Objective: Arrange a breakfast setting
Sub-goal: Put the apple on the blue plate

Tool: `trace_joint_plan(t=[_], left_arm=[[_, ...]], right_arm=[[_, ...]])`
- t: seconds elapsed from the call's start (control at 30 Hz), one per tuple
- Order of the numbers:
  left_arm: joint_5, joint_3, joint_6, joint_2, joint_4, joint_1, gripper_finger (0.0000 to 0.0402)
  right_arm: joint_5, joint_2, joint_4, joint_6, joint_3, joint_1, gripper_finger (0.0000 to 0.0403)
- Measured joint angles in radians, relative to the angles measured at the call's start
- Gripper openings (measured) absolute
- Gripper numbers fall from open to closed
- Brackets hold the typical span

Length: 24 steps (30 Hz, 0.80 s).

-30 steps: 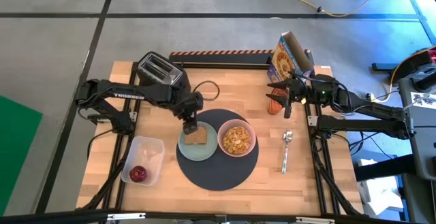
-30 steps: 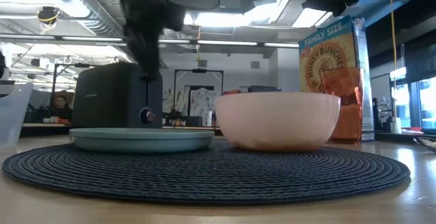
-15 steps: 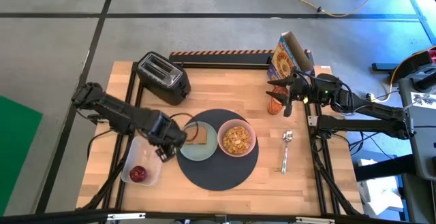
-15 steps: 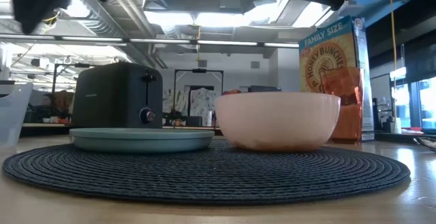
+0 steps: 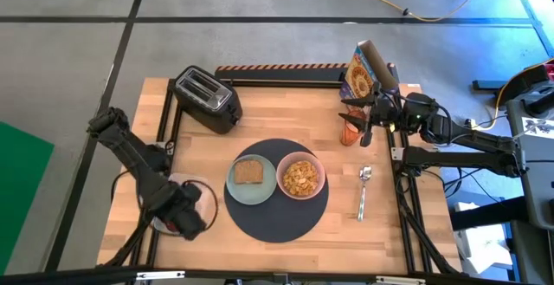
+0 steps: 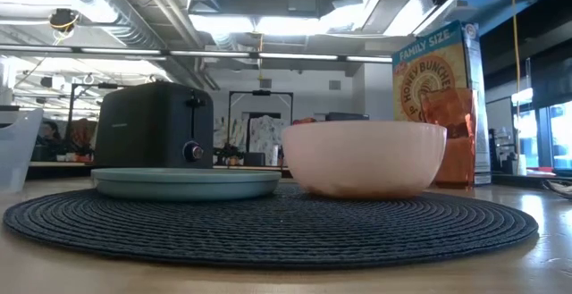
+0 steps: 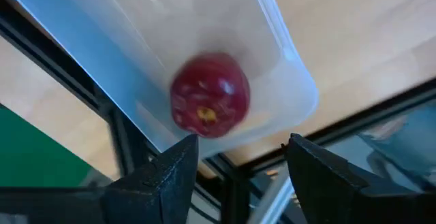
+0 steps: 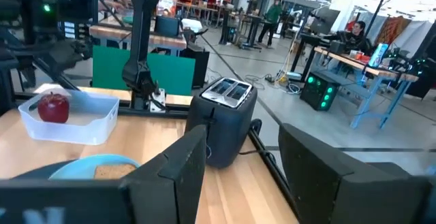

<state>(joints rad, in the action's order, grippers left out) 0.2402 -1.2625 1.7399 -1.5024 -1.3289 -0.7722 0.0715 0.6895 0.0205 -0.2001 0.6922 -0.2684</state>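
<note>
over the clear tub (image 5: pixel 177 205) at the table's front left, left gripper (image 7: pixel 238 163) fingers parted above the red fruit (image 7: pixel 210 105) inside, toast (image 5: pixel 249 171) on green plate (image 5: pixel 239 190) beside pink bowl (image 5: pixel 300 178) on dark mat (image 5: pixel 277 224), right gripper (image 5: pixel 362 116) by orange cup (image 5: pixel 349 133), fingers apart, holding nothing visible

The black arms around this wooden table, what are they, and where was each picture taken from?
They are two robot arms. One picture looks straight down, one sits at table level, and one rides on each wrist. On the mat sit a plate with toast and a bowl, with a spoon beside it. The left gripper hangs open over a red fruit in a tub. The right gripper, open, is by the orange cup. Nothing is held.
</note>
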Motion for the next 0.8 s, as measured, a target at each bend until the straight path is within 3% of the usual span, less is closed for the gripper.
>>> trace_joint_plan(t=[0.13,0.43,0.6,0.8], left_arm=[[-0.044,0.0,0.089,0.0,0.004,-0.049,0.0202],[-0.101,0.001,0.099,0.0,-0.06,-0.103,0.0199],[-0.096,0.029,0.109,0.0,-0.052,-0.109,0.0199],[-0.007,0.144,0.048,-0.001,0.109,-0.108,0.0199]], right_arm=[[0.0,0.0,0.011,-0.018,0.0,0.0,0.0174],[0.0,0.0,0.014,-0.016,0.0,0.0,0.0174],[0.0,0.0,0.036,-0.003,0.0,0.0,0.0174],[0.023,0.0,0.037,0.014,0.0,0.0,0.0174]])
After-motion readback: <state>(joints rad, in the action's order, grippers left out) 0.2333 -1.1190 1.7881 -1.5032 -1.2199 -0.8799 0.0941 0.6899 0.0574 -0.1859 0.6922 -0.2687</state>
